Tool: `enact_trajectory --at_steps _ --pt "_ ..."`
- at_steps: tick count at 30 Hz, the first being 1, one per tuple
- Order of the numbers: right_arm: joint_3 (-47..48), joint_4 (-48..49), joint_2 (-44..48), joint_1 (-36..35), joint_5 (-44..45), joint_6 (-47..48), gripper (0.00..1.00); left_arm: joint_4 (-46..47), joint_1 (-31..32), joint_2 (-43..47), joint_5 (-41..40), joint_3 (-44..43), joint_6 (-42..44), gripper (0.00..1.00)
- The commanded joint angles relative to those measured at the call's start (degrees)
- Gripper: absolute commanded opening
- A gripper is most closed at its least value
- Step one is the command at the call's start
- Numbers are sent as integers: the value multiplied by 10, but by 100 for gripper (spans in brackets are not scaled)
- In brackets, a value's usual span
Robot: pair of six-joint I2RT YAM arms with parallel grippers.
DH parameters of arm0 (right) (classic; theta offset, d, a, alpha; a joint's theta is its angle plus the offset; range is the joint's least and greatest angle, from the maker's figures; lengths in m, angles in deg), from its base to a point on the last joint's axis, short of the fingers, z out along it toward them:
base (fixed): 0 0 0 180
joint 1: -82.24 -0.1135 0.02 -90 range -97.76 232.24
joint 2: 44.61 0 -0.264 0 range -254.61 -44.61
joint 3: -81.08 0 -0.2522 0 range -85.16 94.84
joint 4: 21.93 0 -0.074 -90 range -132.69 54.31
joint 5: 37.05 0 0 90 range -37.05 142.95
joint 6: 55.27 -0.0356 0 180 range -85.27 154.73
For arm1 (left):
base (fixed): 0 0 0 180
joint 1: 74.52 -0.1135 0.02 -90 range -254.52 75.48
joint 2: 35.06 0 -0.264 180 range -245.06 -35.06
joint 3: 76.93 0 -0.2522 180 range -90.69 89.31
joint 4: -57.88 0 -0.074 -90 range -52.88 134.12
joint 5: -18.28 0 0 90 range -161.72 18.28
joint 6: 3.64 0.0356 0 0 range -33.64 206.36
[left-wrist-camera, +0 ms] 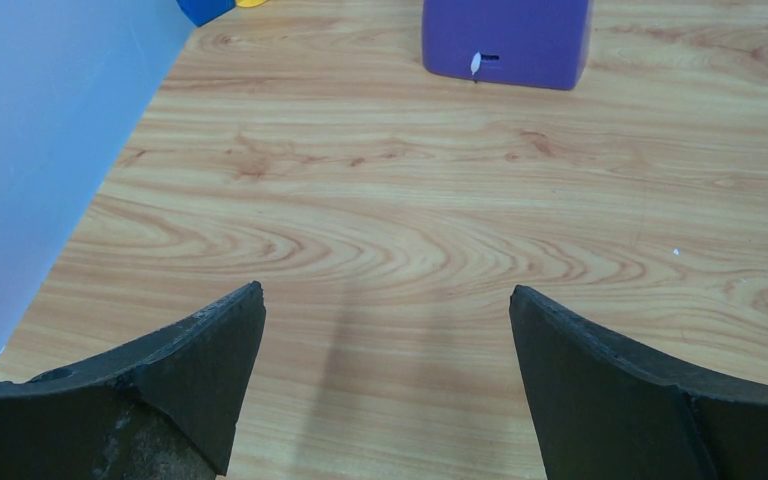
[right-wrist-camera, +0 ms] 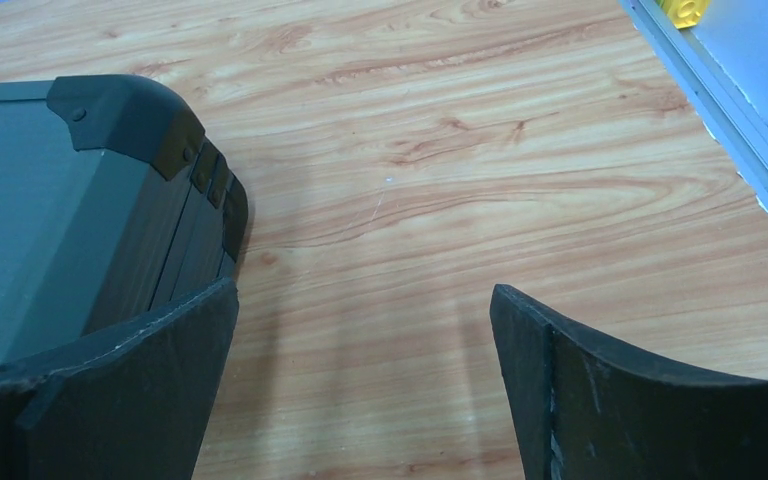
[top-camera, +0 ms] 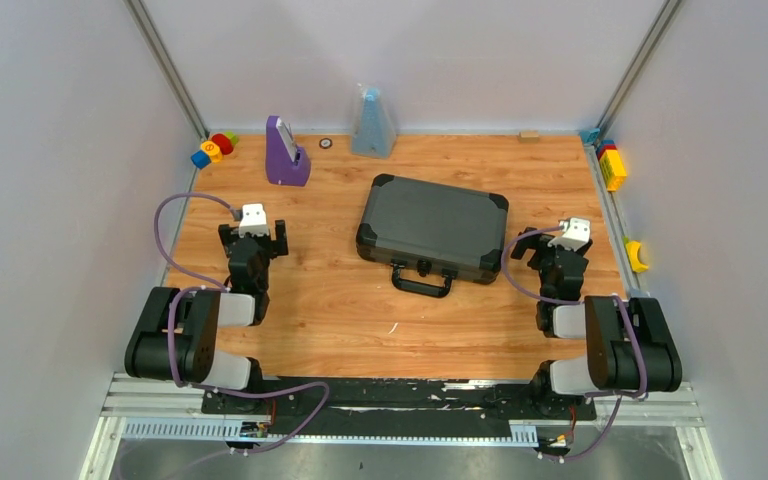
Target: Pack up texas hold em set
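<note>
The dark grey briefcase (top-camera: 433,229) lies shut on the wooden table, its black handle (top-camera: 421,284) toward the arms. Its right corner also shows in the right wrist view (right-wrist-camera: 80,210). No chips, cards or dealer buttons are in view. My left gripper (top-camera: 252,238) is open and empty, well left of the case, over bare wood (left-wrist-camera: 385,310). My right gripper (top-camera: 557,246) is open and empty, just right of the case's right end (right-wrist-camera: 360,300).
A purple stand (top-camera: 286,155) and a grey-blue cone-shaped object (top-camera: 372,124) stand at the back; the stand shows in the left wrist view (left-wrist-camera: 507,42). Coloured toy blocks lie at the back left (top-camera: 213,149) and along the right rail (top-camera: 613,167). A small dark ring (top-camera: 326,143) lies near the back wall.
</note>
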Motion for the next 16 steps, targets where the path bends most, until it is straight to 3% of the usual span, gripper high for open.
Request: enact_trajectory --at_steps 1,16 --pt "17 14 13 2 -12 5 100 33 -4 5 3 -11 3 100" --pt "18 13 13 2 -12 5 100 40 -4 2 5 -10 3 100"
